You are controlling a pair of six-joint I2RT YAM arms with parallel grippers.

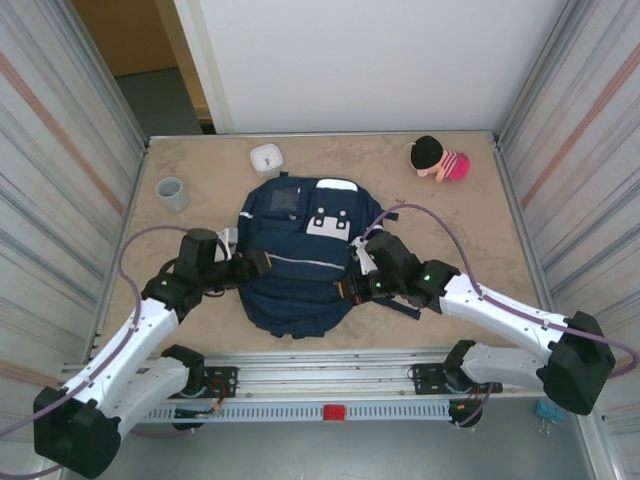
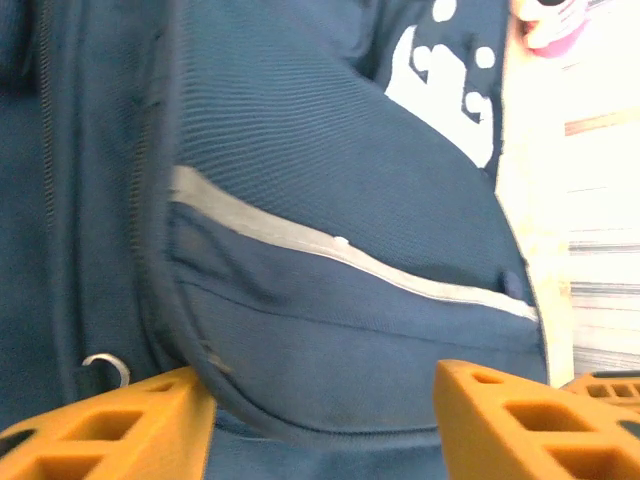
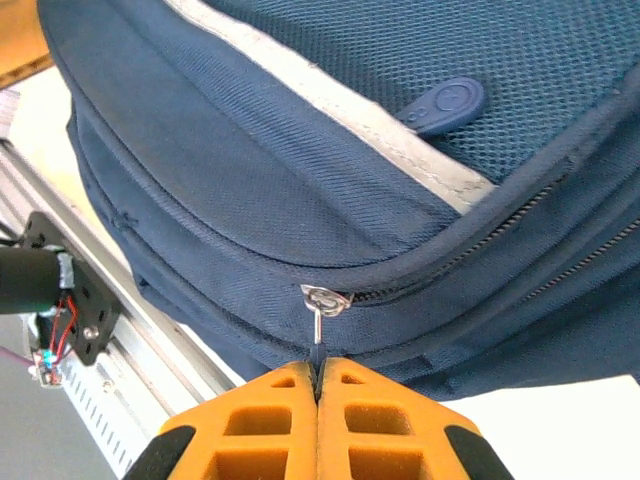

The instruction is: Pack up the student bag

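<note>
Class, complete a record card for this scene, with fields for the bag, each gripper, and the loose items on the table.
Bag: navy student bag, lying on the table between the two arms
Left gripper: left gripper open, fingers either side of the bag's rounded edge
Right gripper: right gripper shut on the zipper pull
Far left corner: grey cup
Just beyond the bag: white container
Far right: pink doll with black hair
</note>
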